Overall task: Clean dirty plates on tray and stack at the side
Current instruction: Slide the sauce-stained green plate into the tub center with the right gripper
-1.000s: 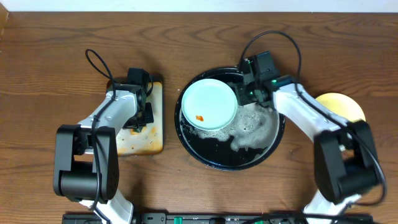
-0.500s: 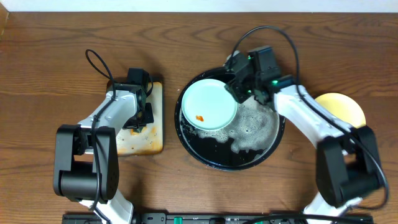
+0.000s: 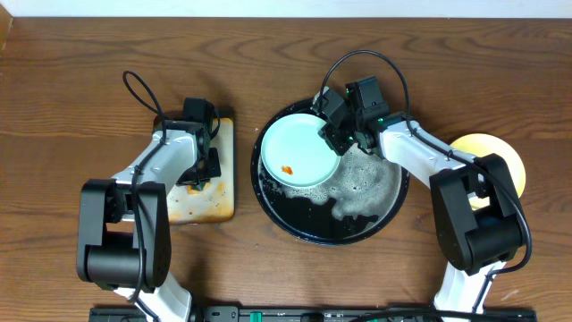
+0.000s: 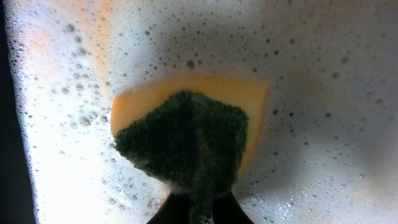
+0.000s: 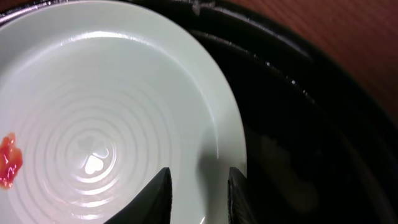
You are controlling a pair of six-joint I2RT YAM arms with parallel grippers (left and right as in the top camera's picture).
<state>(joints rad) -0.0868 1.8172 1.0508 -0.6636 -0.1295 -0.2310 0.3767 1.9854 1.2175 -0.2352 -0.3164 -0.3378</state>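
Pale mint-blue round plate (image 3: 299, 150), orange-smeared, lay upper left in the glossy black round tray (image 3: 304, 219); I judged it light, stiff, suds-slick, best pinched at its right rim, where the right gripper (image 5: 198, 193) hung fingers apart, the left gripper (image 4: 198, 210) clamped on a yellow-and-green sponge (image 4: 186, 137).

No legible text, label or number anywhere.
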